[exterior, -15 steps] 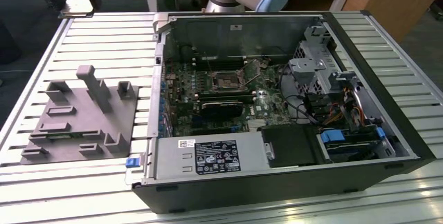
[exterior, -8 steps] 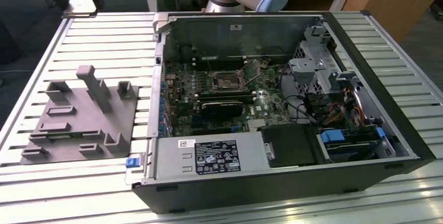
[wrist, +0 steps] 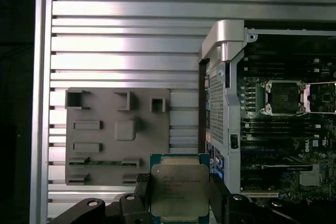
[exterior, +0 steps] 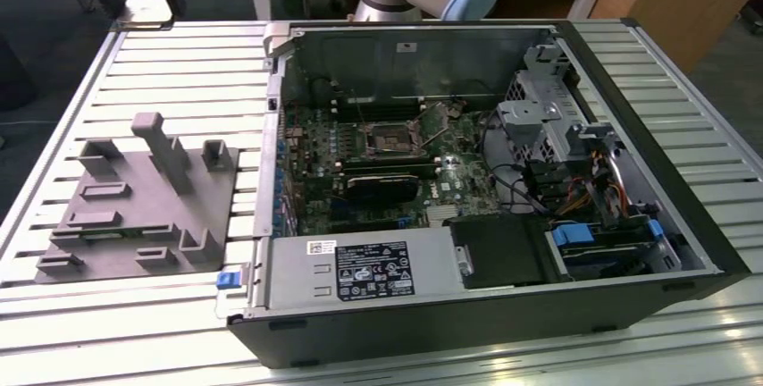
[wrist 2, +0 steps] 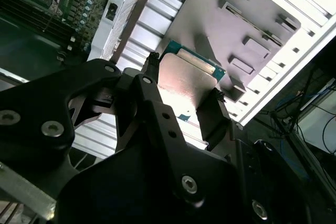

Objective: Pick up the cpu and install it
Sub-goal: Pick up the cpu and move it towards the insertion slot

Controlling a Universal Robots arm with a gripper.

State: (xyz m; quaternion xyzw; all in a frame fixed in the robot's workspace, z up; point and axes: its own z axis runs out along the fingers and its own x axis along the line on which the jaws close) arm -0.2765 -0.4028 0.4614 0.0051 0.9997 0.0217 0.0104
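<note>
Clamping the cpu (wrist: 179, 192) by two opposite edges, seemingly to spare its underside, the tool (wrist: 180, 184) holds it flat above the tabletop (wrist: 131, 24) between the grey tray (wrist: 100, 108) and the open case (wrist: 226, 32), whose socket (wrist: 283, 98) stands uncovered.

Strong light glares off the slatted table (exterior: 179, 55) in the exterior view, bleaching its near edge. The computer case (exterior: 477, 328) is shaded inside, and the chip (wrist 2: 184, 77) gleams in the second wrist view.
</note>
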